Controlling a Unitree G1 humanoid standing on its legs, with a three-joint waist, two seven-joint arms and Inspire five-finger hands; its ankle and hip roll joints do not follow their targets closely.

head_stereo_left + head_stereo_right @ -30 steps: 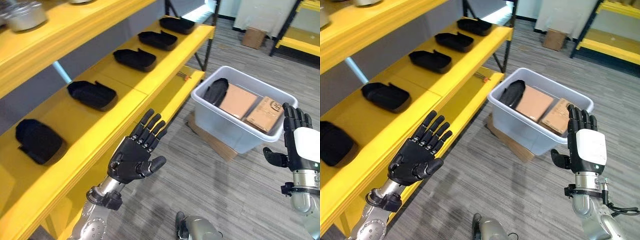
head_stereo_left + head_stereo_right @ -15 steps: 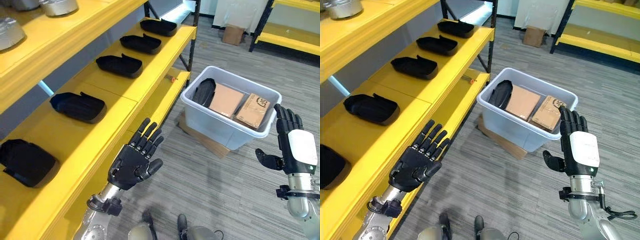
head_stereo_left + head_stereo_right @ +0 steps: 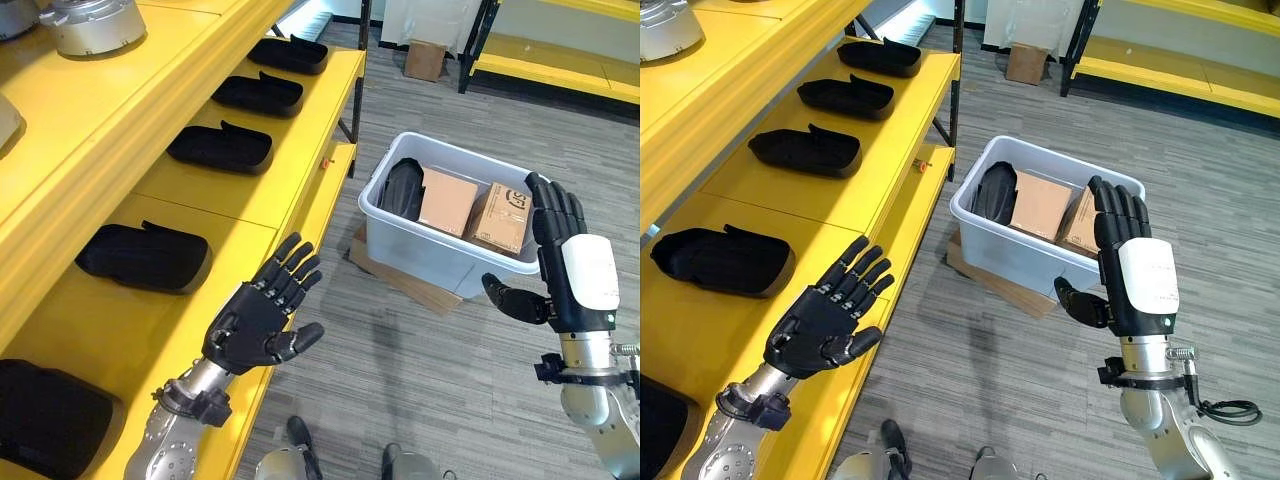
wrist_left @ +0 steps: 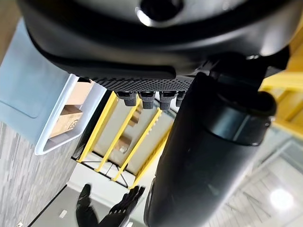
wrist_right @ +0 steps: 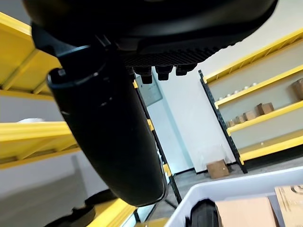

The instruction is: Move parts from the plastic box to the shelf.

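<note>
beside plastic box [image 3: 440, 262], right hand [image 3: 575, 275] held open

A flattened brown cardboard sheet [image 3: 400, 281] lies on the grey wood-grain plank floor [image 3: 440, 380]. A small brown cardboard carton [image 3: 425, 60] stands farther back — beside a second yellow rack with dark uprights [image 3: 545, 65]. Round silver metal castings [image 3: 90, 22] sit on an upper yellow board.

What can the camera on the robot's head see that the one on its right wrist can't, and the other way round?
The left eye view shows both open hands, the left hand and right hand, black parts lined along the yellow shelf, and a silver part on the tier above. The right wrist view looks across the room to a far shelf rack holding small boxes. Both show the plastic box with a black part and cardboard boxes inside.
</note>
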